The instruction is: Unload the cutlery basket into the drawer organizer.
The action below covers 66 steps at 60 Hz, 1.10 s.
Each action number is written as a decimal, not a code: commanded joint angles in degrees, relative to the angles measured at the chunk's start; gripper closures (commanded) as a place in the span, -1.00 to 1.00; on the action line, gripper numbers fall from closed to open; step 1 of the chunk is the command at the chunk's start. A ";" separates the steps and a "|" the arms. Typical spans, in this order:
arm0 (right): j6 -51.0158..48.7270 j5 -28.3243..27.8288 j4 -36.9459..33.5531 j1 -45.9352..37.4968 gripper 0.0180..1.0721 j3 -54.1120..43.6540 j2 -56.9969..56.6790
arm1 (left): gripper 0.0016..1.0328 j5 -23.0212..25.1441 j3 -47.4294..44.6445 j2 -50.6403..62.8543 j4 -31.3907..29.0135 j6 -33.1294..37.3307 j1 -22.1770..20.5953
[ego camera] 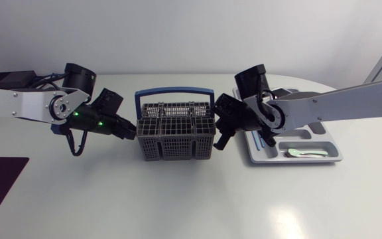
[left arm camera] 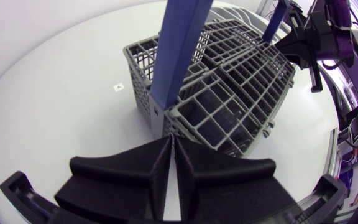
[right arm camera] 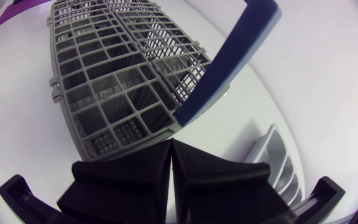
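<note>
Grey plastic grid cutlery basket [ego camera: 176,133], blue handle [ego camera: 174,92], sat centred on white surface [ego camera: 178,199], grey moulded drawer organizer [ego camera: 335,151] beside. Left jaws, right jaws flanked it, closed, empty. Likely best: open, descend vertically, clear of handle.

Same build on both sides, basically: the silver-grey left arm [ego camera: 18,103] and silver-grey right arm [ego camera: 350,99] are broken up by chunky black joints [ego camera: 78,74]. Two green lights [ego camera: 76,114] are lit on the left wrist, with a black cable loop [ego camera: 78,143] slung under it. Broad matte black wedge fingers [left arm camera: 123,174] are fitted.
</note>
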 commanded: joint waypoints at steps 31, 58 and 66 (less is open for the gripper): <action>1.54 0.72 0.05 1.57 0.89 -4.69 -4.67 | 0.82 1.01 -0.09 -1.75 0.35 0.01 -0.41; 0.05 5.99 -0.39 -4.93 0.86 -13.31 -22.69 | 0.78 1.01 -5.10 -17.13 -0.35 0.36 11.63; -0.22 8.80 -2.32 -6.69 0.85 -16.03 -31.21 | 0.61 1.01 -7.04 -23.55 -2.02 0.54 14.35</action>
